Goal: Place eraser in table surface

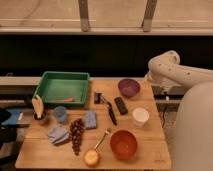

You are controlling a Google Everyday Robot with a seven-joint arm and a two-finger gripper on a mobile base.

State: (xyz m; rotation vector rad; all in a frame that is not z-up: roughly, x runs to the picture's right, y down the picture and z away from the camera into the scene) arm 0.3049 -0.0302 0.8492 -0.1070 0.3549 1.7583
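The eraser [121,105] lies flat on the table surface [145,150], a little right of the middle and angled slightly off square. Nothing is holding it. The gripper [162,90] is well apart from it, up at about 2 o'clock, tucked under the bent white arm [172,69] just off the table's far right corner. Whether the gripper is open or closed, I cannot tell from here.

Just beside the eraser at 8 o'clock runs a long black-handled utensil [110,113], and a small dark upright item [97,97] stands at 10 o'clock. The purple bowl [129,87] sits near at 1 o'clock and the white cup [140,116] near at 4 o'clock. The orange bowl [123,144] is farther off at 6 o'clock. The grapes [76,135] lie out at 8 o'clock, and the green tray [64,88] fills the far left at 10 o'clock
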